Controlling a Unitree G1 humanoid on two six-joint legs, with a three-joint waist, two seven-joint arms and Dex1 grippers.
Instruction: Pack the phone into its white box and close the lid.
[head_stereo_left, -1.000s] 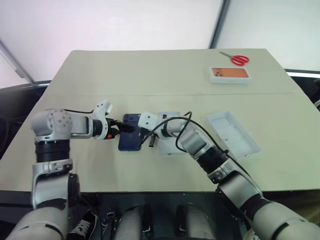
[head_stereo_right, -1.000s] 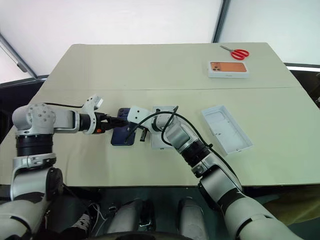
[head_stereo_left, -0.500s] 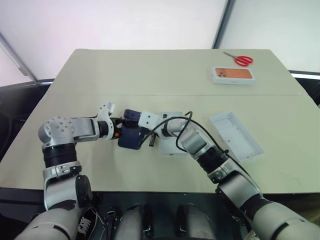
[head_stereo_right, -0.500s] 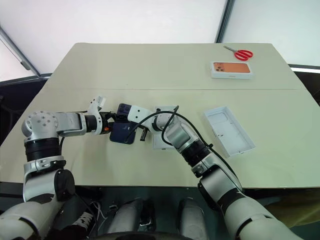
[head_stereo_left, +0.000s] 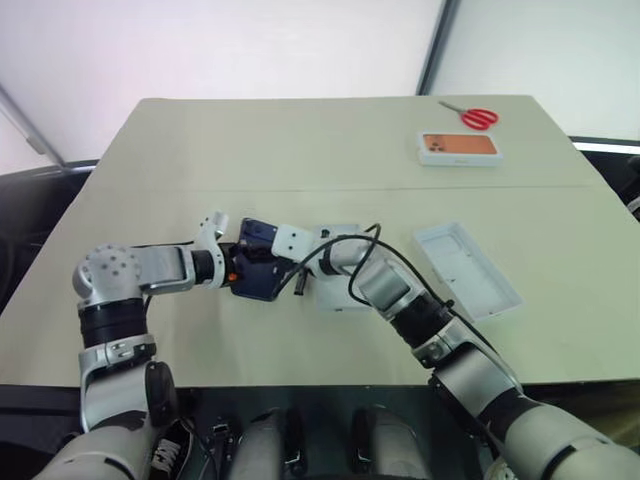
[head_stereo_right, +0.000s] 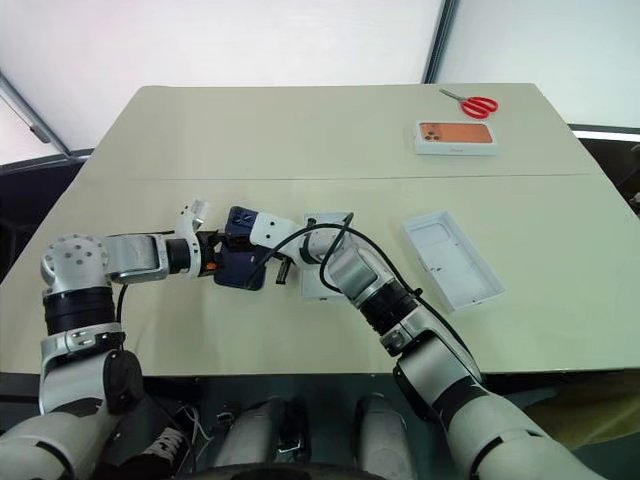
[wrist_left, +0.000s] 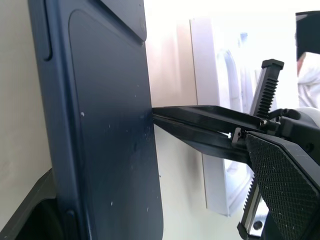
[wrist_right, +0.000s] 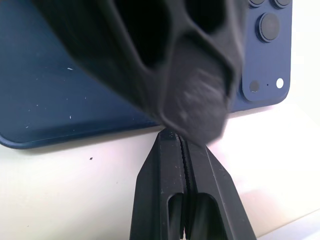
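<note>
The dark navy phone (head_stereo_left: 258, 275) stands tipped up off the table, camera cluster at its far end. My left gripper (head_stereo_left: 236, 272) reaches in from the left and is open. One of its fingers lies against the phone's face, while the textured pad (wrist_left: 285, 185) of the other stays clear of it. My right gripper (wrist_right: 172, 137) is shut, its tips against the phone's lower edge. The white box (head_stereo_left: 340, 290) lies just right of the phone, partly hidden under my right wrist. The lid (head_stereo_left: 468, 270) lies open side up farther right.
A white box with an orange phone picture (head_stereo_left: 459, 148) and red-handled scissors (head_stereo_left: 475, 117) sit at the table's far right. The beige table (head_stereo_left: 300, 150) has a seam across its middle. Its front edge runs close below my arms.
The phone has turned a little. My left wrist has rolled and closed in on the phone. The right gripper has stayed put.
</note>
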